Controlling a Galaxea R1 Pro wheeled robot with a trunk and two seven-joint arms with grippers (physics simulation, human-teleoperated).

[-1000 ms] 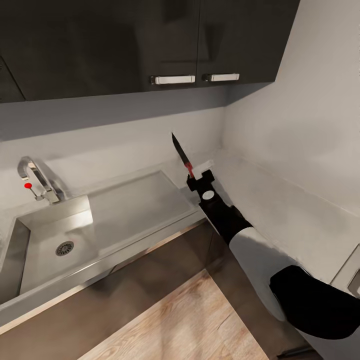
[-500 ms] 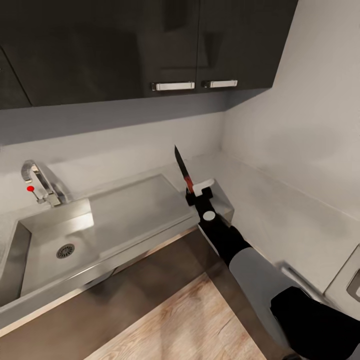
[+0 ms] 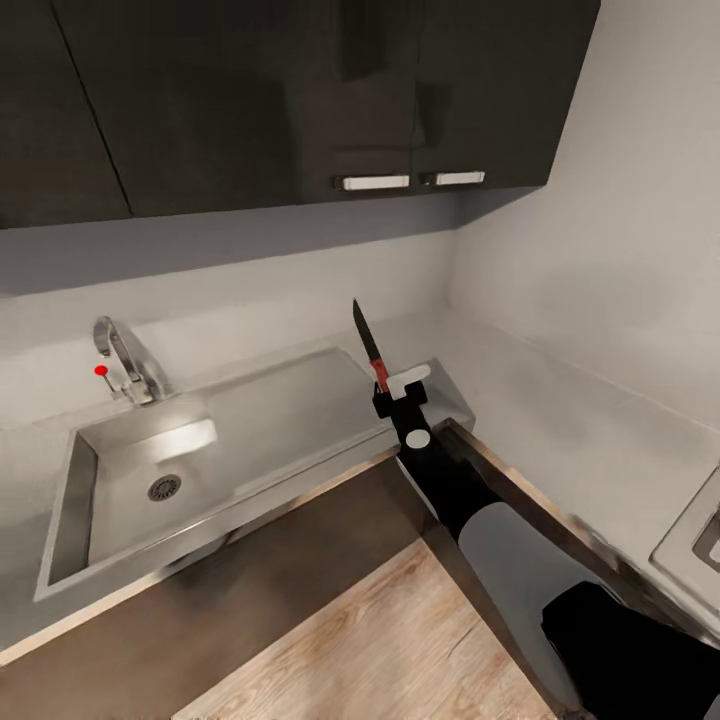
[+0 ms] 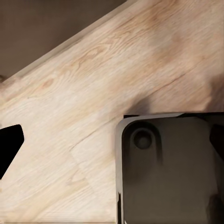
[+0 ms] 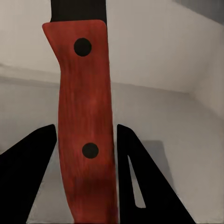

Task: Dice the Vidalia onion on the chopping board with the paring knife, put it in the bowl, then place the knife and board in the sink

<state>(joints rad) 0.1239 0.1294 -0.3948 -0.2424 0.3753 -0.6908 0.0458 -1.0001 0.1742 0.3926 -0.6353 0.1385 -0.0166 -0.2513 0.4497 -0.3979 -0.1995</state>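
Sink (image 3: 120, 480) basin lies to my left and below my right gripper (image 3: 386, 392), drainboard between. Gripper clamped on paring knife (image 3: 366, 343) by red handle, blade upright, long axis vertical. 1 arm near: right.

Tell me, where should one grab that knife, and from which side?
By the red handle, as the right gripper holds it now. The knife stands blade up, its dark blade tapering to a point, so coming from below, at the handle end, keeps the fingers off the edge. The wrist view shows the handle's narrow edges between the fingers, which probably gives them a steady hold.
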